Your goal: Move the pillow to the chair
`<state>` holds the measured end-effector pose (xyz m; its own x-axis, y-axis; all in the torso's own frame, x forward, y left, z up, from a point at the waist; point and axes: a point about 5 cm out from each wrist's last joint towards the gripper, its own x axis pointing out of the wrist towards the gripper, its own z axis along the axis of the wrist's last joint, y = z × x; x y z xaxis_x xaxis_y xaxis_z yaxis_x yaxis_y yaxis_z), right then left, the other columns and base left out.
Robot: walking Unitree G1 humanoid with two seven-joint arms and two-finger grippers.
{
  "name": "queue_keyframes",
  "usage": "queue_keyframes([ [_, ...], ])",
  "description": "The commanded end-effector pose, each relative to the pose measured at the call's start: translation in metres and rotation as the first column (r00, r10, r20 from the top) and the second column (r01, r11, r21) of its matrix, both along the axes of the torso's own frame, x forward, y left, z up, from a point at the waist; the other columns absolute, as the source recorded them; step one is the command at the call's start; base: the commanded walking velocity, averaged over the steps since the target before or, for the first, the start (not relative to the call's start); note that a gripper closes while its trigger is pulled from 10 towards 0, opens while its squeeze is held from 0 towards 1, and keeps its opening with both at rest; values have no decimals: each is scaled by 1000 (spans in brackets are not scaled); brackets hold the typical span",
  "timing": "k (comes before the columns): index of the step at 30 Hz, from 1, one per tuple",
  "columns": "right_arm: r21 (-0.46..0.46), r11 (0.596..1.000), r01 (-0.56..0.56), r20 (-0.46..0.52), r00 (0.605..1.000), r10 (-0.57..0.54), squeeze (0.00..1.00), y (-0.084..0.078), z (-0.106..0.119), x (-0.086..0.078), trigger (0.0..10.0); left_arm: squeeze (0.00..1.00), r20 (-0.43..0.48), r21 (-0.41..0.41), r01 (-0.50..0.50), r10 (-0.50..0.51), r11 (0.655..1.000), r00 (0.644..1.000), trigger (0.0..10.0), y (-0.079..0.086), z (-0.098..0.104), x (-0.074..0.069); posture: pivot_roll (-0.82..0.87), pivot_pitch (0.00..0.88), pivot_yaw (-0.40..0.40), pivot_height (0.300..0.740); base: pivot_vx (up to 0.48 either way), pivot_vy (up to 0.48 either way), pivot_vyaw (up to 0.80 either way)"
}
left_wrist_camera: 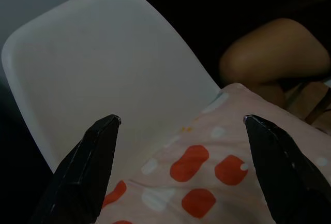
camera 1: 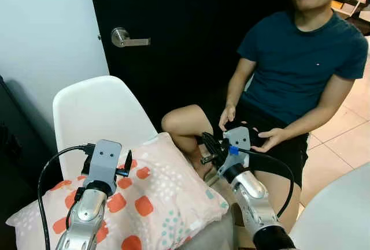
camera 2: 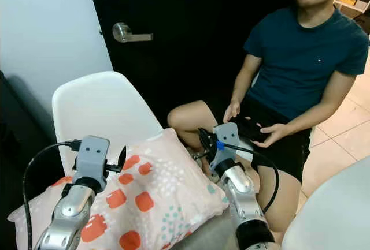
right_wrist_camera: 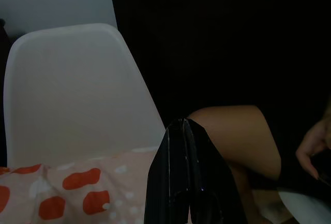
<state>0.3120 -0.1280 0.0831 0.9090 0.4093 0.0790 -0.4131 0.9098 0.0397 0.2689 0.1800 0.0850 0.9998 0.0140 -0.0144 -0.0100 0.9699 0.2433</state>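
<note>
- Pillow (camera 1: pixel 156 195): near edge cut off by the bottom of the head views; its left portion is covered by the left arm.
- Chair (camera 1: pixel 95 111): seat hidden under the pillow; legs cannot be seen.
- Left gripper (left_wrist_camera: pixel 181 125): finger bases run out of the wrist view.
- Right gripper (right_wrist_camera: pixel 186 131): fingers overlap as one dark shape; any gap cannot be told.
- Person (camera 1: pixel 300 65): head cropped by the top edge; lower legs hidden.
</note>
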Motion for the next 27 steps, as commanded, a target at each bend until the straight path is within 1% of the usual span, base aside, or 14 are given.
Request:
queue_keyframes([
  [1, 14, 1000, 27, -63, 998, -26, 0, -4, -10, -2, 10000, 0, -36, -11, -2, 2, 1000, 999, 10000, 0, -5, 1, 4, 46, -52, 740, 0, 0, 0],
  [2, 13, 999, 31, -84, 996, -29, 0, -5, -13, -2, 10000, 0, -40, -21, -8, 7, 1000, 999, 10000, 1, -6, 2, 5, 46, -52, 740, 0, 0, 0],
  [3, -34, 999, 42, -167, 985, -47, 0, -5, -26, -2, 10000, 0, -85, -57, -33, 28, 998, 996, 10000, 4, -14, 4, 4, 46, -53, 740, 0, 0, 0],
  [4, -88, 995, 45, -228, 972, -64, 0, -5, -36, -4, 10000, 0, -119, -72, -51, 42, 996, 992, 10000, 6, -20, 4, -2, 46, -49, 740, 0, 0, 0],
  [6, -161, 986, 46, -298, 950, -93, 0, -6, -50, -7, 10000, 0, -162, -93, -70, 54, 993, 985, 10000, 7, -28, 4, 1, 48, -47, 740, 0, 0, 0],
  [9, -161, 986, 50, -299, 949, -97, 0, -6, -50, -7, 10000, 0, -167, -88, -71, 56, 994, 984, 10000, 7, -28, 4, 6, 48, -49, 740, 0, 0, 0],
  [11, -160, 985, 67, -303, 946, -113, 0, -5, -50, -6, 10000, 0, -168, -119, -84, 64, 989, 984, 10000, 6, -27, 5, 4, 49, -48, 740, 0, 0, 0],
  [12, -160, 985, 67, -303, 946, -113, 0, -5, -50, -6, 10000, 0, -168, -119, -84, 64, 989, 984, 10000, 6, -27, 5, 4, 49, -48, 740, 0, 0, 0],
  [13, -173, 982, 74, -310, 943, -126, 0, -6, -51, -6, 10000, 0, -181, -133, -99, 74, 986, 981, 10000, 7, -30, 5, 2, 48, -47, 740, 0, 0, 0],
  [16, -173, 982, 76, -313, 941, -128, 0, -5, -52, -5, 10000, 0, -187, -130, -102, 76, 986, 979, 10000, 8, -32, 5, 2, 48, -47, 740, 0, 0, 0],
  [18, -154, 986, 65, -307, 945, -110, 0, -3, -51, -5, 10000, 0, -184, -121, -96, 73, 988, 980, 10000, 7, -32, 5, 2, 48, -49, 740, 0, 0, 0],
  [23, -152, 985, 83, -305, 944, -127, 0, -5, -50, -4, 10000, 0, -179, -121, -99, 76, 988, 981, 10000, 7, -32, 7, -4, 51, -51, 740, 0, 0, 0],
  [27, -155, 982, 104, -323, 934, -150, 0, -10, -52, -4, 10000, 0, -175, -109, -90, 70, 990, 982, 10000, 5, -31, 7, -6, 55, -50, 740, 0, 0, -766],
])
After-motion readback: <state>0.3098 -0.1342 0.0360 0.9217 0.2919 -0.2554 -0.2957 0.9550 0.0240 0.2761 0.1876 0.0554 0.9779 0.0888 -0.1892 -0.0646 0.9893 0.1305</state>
